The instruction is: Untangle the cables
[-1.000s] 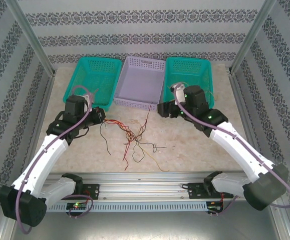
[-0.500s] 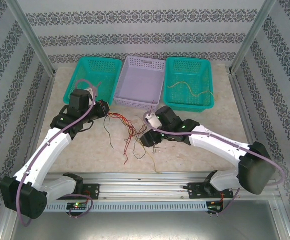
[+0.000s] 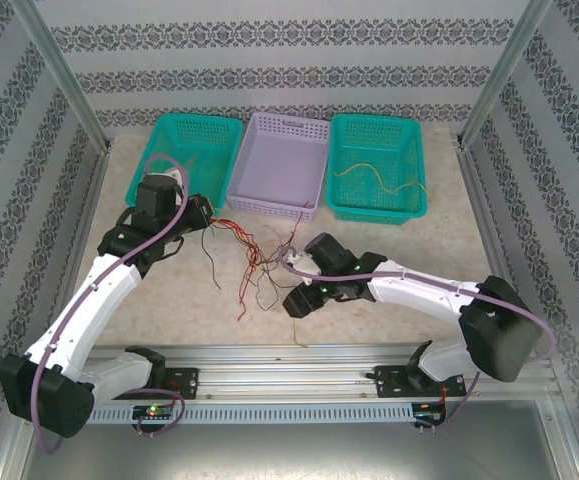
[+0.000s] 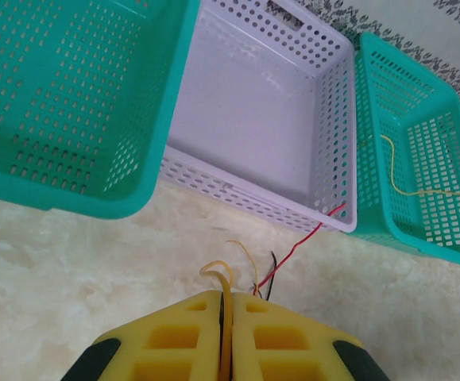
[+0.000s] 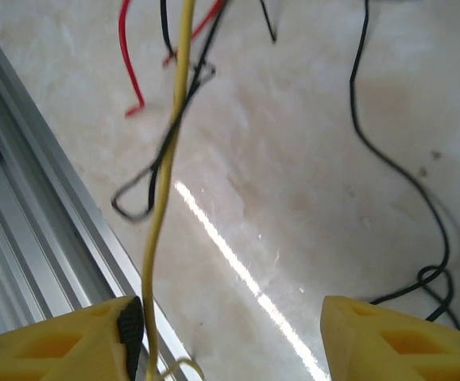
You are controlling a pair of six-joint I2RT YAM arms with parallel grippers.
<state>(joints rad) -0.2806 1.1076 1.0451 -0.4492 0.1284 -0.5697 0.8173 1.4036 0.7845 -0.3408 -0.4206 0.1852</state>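
We judged the chief risk to lie with the right hand; its fingers stood wide apart, gripping nothing, low over the counter; a yellow strand ran just beside the inner face of one pad, at the very edge of the gap; a close from there could pinch it poorly and let it slip, or catch the dark loop crossing it and draw the knot tighter. The left hand was clamped shut on one of the cables, a yellow one, with red and dark ends poking out just past its tips; a hard pull from either side could drag the whole bundle rather than free one wire, or strip the thin wire from the pads. Loose ends lay near the rail at the counter's near edge and could snag there.

We saw the cables as very thin wires in red, yellow and near-black, limp and kinked, crossing in a loose knot; they lay toward the middle of the counter, in front of the lilac basket, strung from the left hand toward the right one. One more yellow wire lay apart in the teal basket at the far right corner.
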